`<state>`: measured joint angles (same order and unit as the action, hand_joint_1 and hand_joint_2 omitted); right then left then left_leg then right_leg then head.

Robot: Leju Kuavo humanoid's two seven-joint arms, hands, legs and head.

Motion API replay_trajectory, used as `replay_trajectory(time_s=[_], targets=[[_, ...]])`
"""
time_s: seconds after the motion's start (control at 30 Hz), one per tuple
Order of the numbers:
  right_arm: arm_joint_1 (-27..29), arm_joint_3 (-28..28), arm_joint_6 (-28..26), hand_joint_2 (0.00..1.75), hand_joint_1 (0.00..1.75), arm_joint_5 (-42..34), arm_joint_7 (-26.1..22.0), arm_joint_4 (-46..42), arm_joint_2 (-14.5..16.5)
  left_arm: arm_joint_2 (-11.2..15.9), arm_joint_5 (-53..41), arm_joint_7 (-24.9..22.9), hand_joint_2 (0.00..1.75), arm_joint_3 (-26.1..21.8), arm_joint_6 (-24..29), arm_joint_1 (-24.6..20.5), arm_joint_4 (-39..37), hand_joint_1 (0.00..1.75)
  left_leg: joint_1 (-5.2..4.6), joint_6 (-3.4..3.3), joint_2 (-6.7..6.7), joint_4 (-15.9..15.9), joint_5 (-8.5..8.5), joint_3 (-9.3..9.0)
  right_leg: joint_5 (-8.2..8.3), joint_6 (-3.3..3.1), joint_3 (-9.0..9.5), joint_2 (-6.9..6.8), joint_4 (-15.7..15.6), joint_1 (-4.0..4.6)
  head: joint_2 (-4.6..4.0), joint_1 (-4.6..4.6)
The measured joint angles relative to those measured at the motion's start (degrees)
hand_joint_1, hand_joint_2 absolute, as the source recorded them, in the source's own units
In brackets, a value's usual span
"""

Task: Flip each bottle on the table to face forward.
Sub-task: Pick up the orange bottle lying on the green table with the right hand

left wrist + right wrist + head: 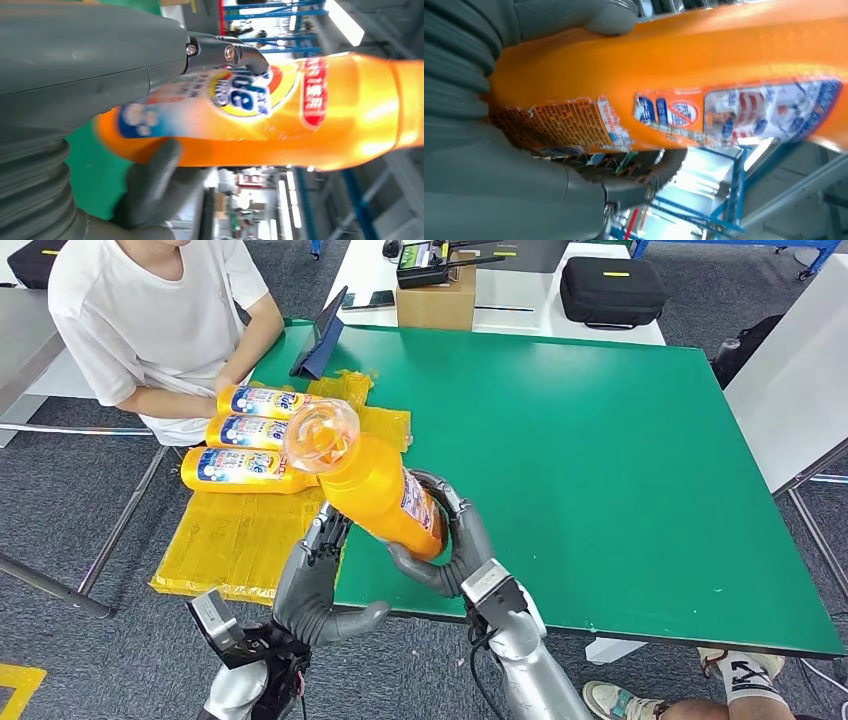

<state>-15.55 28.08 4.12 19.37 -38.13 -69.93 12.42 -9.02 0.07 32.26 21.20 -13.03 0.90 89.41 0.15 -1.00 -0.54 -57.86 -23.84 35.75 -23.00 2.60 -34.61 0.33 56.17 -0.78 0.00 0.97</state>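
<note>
- A green table [600, 460] spans the scene; a person in a white shirt [150, 320] sits at its far left corner.
- A yellow plastic sheet [240, 530] hangs over the table's left edge, with three orange bottles [240, 468] lying on it, labels up.
- A fourth orange bottle [385, 502] is raised above the near edge, cap tilted toward the camera.
- The right hand [450, 540] grips its base.
- The left hand [315, 575] holds its other side.
</note>
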Motion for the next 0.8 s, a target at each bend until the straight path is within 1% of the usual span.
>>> replay_trajectory(time_s=[0.13,0.33,0.57,0.7,0.73,0.77,0.8], targets=[[-0.62,2.87,-0.51,1.75,1.75,0.34,-0.25,2.27,0.79,-0.11,0.92,0.29,1.75,0.28,-0.25,-0.88,0.5,0.0,0.0,0.0,0.0,0.0,0.0,0.0,0.0,0.0,-0.01,0.0,0.0,0.0,0.0,-0.01],[-0.96,5.7,-1.22,1.75,1.75,1.71,-0.74,3.85,1.19,-0.14,1.98,-0.28,1.75,0.35,0.14,-2.15,0.37,0.0,0.0,0.0,0.0,0.0,0.0,0.01,0.0,0.0,-0.01,0.0,-0.01,-0.01,0.0,-0.01],[-1.56,7.6,-2.85,1.75,1.75,3.32,-0.79,4.73,1.23,-0.1,6.08,-2.39,1.75,-0.49,-1.48,-2.78,-0.35,0.0,0.0,0.0,0.0,0.0,0.0,0.01,0.0,0.0,-0.02,0.0,-0.01,0.0,-0.01,-0.01],[-1.97,8.35,-3.83,1.75,1.75,4.42,-0.79,5.33,1.2,0.08,6.81,-3.12,1.75,-0.93,-2.08,-3.2,-0.87,0.0,0.0,0.0,0.01,0.0,0.0,0.01,0.0,0.0,-0.02,0.0,0.0,0.0,0.0,-0.01],[-2.08,8.52,-4.08,1.75,1.75,4.72,-0.79,5.49,1.17,0.2,6.64,-3.44,1.75,-0.99,-2.07,-3.34,-1.01,0.08,0.0,0.0,0.01,0.0,0.0,0.01,0.0,0.0,-0.03,0.0,0.0,0.0,0.0,-0.02],[-2.22,8.73,-4.39,1.75,1.75,5.19,-0.79,5.68,1.11,0.36,6.26,-3.84,1.75,-1.04,-1.97,-3.52,-1.19,0.47,0.0,0.0,0.01,0.0,0.0,0.01,0.0,0.0,-0.03,0.0,0.0,0.0,0.0,-0.02],[-2.38,8.98,-4.74,1.75,1.75,5.78,-0.79,5.89,1.0,0.56,5.78,-4.25,1.75,-1.07,-1.86,-3.74,-1.41,0.89,0.0,0.0,0.01,0.0,0.0,0.01,0.0,0.0,-0.03,0.0,0.0,0.0,0.0,-0.02]])
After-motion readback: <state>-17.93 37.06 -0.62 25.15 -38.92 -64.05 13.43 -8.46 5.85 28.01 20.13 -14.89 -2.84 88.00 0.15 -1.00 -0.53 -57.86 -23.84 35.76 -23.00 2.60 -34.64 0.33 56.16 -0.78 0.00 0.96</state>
